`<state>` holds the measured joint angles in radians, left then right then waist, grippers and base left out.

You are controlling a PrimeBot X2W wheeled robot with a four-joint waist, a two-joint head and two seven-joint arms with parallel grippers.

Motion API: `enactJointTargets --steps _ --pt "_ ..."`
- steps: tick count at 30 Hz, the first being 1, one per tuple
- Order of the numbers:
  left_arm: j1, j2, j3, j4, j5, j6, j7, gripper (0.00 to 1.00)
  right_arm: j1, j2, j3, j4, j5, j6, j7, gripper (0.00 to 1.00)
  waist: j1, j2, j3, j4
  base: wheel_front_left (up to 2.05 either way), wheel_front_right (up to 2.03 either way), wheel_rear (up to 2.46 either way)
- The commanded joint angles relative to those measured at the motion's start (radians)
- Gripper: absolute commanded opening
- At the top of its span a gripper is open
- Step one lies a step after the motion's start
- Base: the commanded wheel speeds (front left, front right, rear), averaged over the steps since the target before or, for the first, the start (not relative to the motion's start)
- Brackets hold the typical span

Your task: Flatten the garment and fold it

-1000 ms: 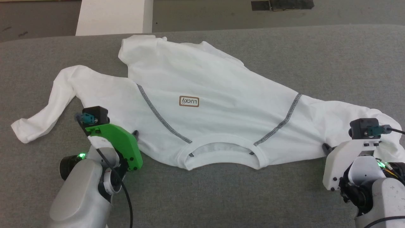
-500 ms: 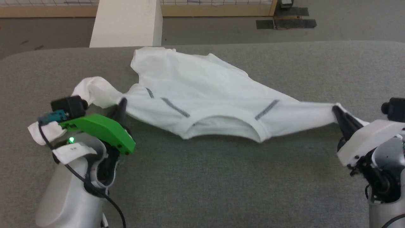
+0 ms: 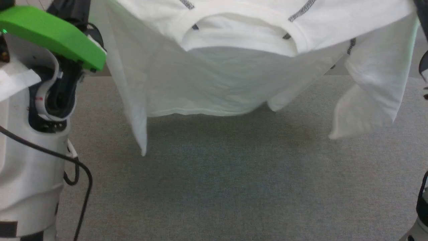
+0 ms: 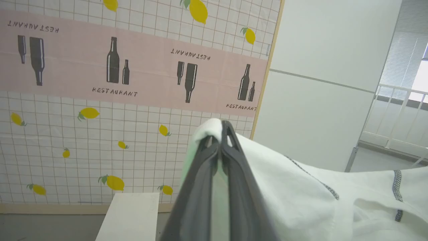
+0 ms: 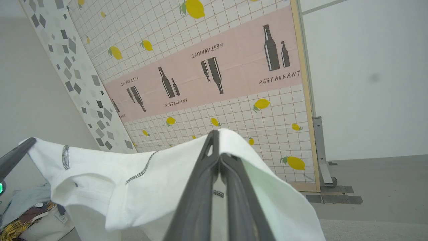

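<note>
The garment (image 3: pixel 214 80), a white T-shirt with dark overlock stitching, hangs in the air above the grey table, stretched between both arms. Its neckline (image 3: pixel 240 30) faces me and the body and a sleeve droop below it. In the left wrist view my left gripper (image 4: pixel 220 134) is shut on a fold of the garment (image 4: pixel 301 201) near one shoulder. In the right wrist view my right gripper (image 5: pixel 216 144) is shut on the other shoulder of the garment (image 5: pixel 133 180). The left arm's green cover (image 3: pixel 50 30) stands at the upper left of the head view.
The grey padded table (image 3: pixel 234 184) lies under the hanging cloth. A white box (image 4: pixel 133 214) stands beyond the table before a lemon-and-bottle patterned wall (image 4: pixel 100 100). A heap of other clothes (image 5: pixel 26 211) lies low at the left of the right wrist view.
My left gripper has shut on the garment's shoulder. Both arms have raised the garment from lying flat on the table to hanging in the air. The head camera has shifted too.
</note>
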<state>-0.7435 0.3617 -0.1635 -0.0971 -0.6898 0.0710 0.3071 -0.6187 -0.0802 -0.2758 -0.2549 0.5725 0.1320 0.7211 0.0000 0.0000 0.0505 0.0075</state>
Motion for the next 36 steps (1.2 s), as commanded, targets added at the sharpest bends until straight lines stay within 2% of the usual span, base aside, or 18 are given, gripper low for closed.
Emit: enactJointTargets --steps 1,8,14,19,24,27,31,36 --pt "-0.041 0.017 0.001 0.009 0.016 -0.005 0.006 0.00 -0.040 -0.005 -0.002 0.001 0.009 -0.001 0.011 0.00 0.0000 0.0000 -0.022 0.009 0.00 0.00 0.00" --pt "-0.179 0.051 -0.021 0.083 0.048 -0.007 0.065 0.00 -0.205 -0.032 -0.012 0.084 -0.018 -0.001 0.046 0.00 0.0000 0.0000 -0.039 0.011 0.00 0.00 0.00" --pt "-0.255 0.082 -0.054 0.164 0.077 -0.014 0.129 0.00 -0.298 -0.050 0.023 0.155 -0.042 -0.001 0.093 0.00 0.0000 0.0000 -0.015 0.010 0.00 0.00 0.00" --pt "-0.319 0.104 -0.077 0.214 0.105 -0.009 0.178 0.00 -0.381 -0.064 0.052 0.207 -0.066 -0.001 0.128 0.00 0.0000 0.0000 0.048 0.005 0.00 0.00 0.00" --pt "-0.417 0.143 -0.074 0.281 0.138 -0.005 0.201 0.00 -0.493 -0.085 0.089 0.278 -0.127 -0.001 0.138 0.00 0.0000 0.0000 0.160 -0.016 0.00 0.00 0.00" --pt "-0.500 0.163 -0.059 0.337 0.148 -0.020 0.179 0.00 -0.572 -0.086 0.110 0.320 -0.168 -0.001 0.125 0.00 0.0000 0.0000 0.239 -0.033 0.00 0.00 0.00" --pt "-0.616 0.183 -0.041 0.382 0.176 -0.017 0.134 0.00 -0.700 -0.077 0.123 0.394 -0.228 -0.001 0.076 0.00 0.0000 0.0000 0.344 -0.057 0.00 0.00 0.00" --pt "-0.758 0.178 -0.035 0.455 0.217 -0.010 0.041 0.00 -0.843 -0.046 0.119 0.489 -0.303 -0.001 -0.007 0.00 0.0000 0.0000 0.442 -0.075 0.00 0.00 0.00"
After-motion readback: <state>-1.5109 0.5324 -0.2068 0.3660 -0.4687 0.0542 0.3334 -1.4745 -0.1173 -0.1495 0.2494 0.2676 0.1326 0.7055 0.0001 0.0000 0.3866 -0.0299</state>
